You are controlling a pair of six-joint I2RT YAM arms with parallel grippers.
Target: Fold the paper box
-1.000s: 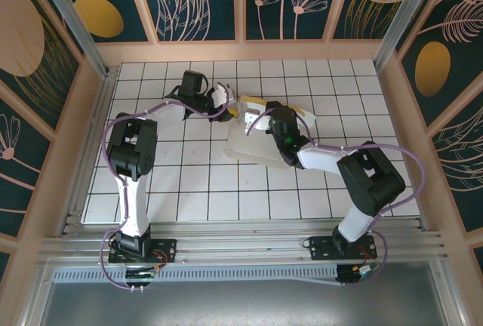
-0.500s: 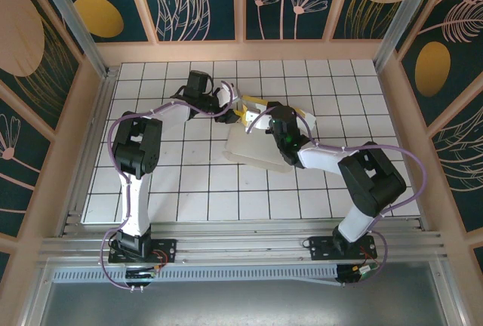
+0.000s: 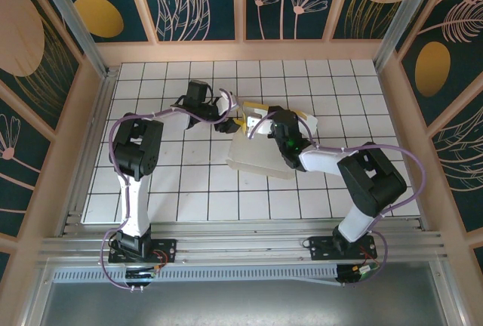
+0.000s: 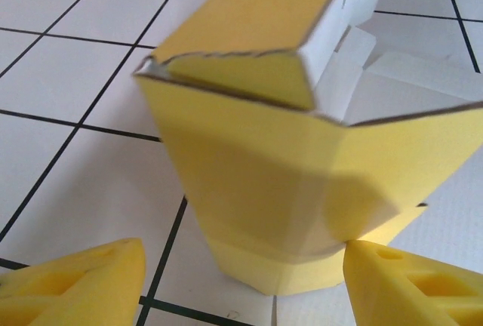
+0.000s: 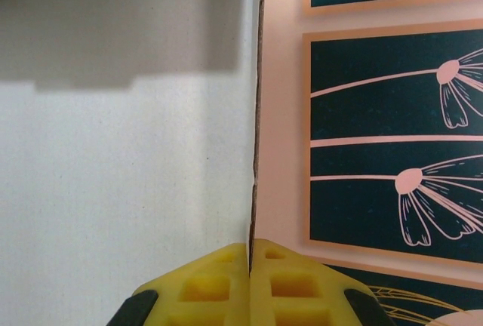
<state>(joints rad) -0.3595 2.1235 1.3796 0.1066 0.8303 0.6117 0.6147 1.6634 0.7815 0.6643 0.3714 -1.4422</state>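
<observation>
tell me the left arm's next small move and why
Probably ease the left gripper forward and close on the yellow end of the paper box: its jaws stand open either side of it, while the right gripper is shut on a card edge, steadying the box.

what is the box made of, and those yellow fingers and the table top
paper box: thin matte card, yellow outside, white inside; raw cut edges and creased folds show it.
fingers: probably moulded or printed plastic, matte yellow, with recessed pockets.
table: smooth white surface with black grid lines; tile or printed board, hard to tell.
</observation>
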